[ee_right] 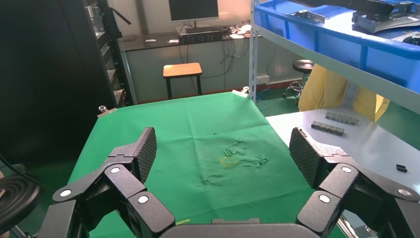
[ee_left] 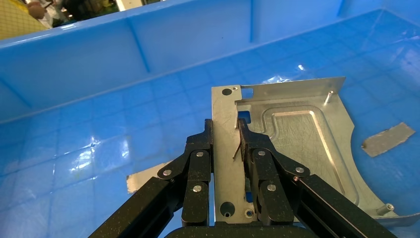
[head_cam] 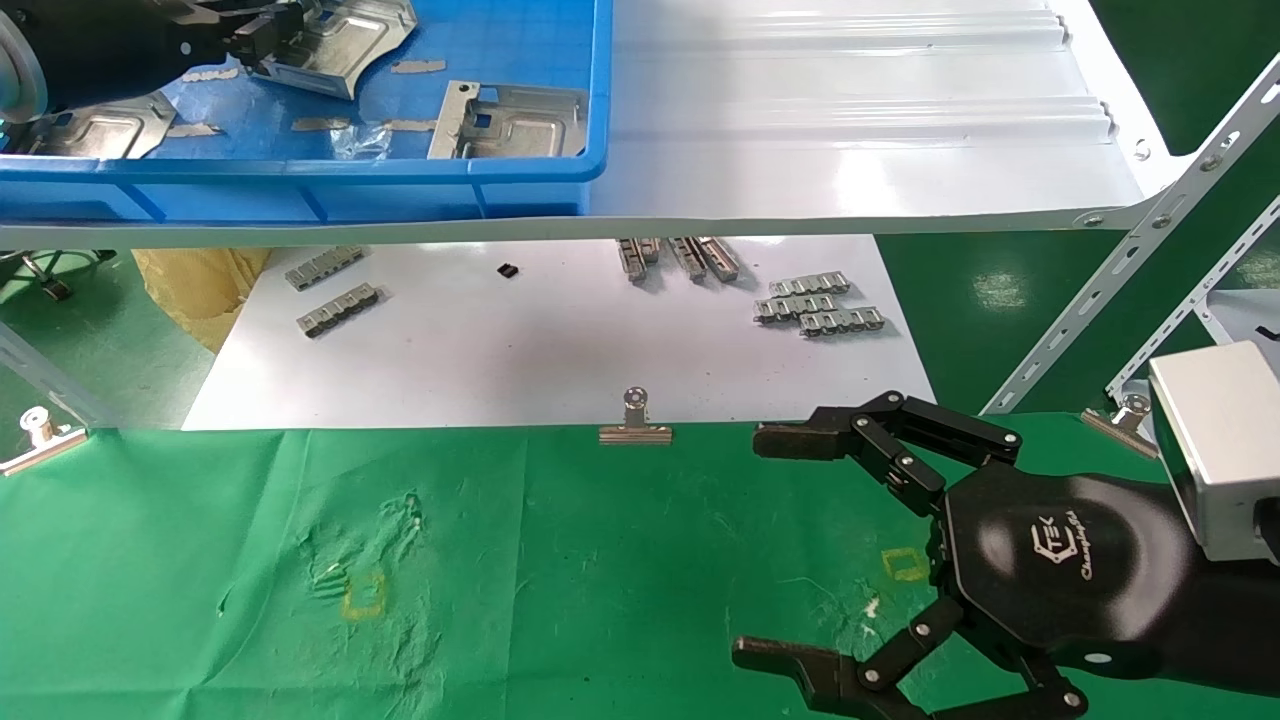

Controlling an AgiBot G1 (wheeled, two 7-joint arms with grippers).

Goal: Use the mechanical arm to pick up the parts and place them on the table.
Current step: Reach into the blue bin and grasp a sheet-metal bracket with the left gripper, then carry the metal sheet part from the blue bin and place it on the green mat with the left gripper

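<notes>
Nearest of all, the glossy black right gripper (head_cam: 790, 545) with its white logo and silver-grey wrist block hovers over the near right corner of the table (head_cam: 560, 600), a wide surface under wrinkled green cloth; its jointed link fingers (ee_right: 141, 151) are spread wide with nothing between them. Two small yellow square outlines (head_cam: 363, 595) mark the cloth, and three silver binder clips (head_cam: 635, 420) pinch its far edge. Beyond that edge lies a white glossy board (head_cam: 520, 340) carrying several small grey ridged metal strips (head_cam: 818, 303) in loose groups. Up on the white shelf above, a blue plastic crate (head_cam: 300, 185) holds three silvery stamped sheet-metal plates that I can count, each with an embossed rectangle, square cut-outs and a curved edge. The black left gripper (ee_left: 225, 134) reaches into the crate, fingers drawn narrow and clamped across the straight edge of one plate (ee_left: 297, 134); another plate (head_cam: 510, 122) lies flat near the crate's right wall.
</notes>
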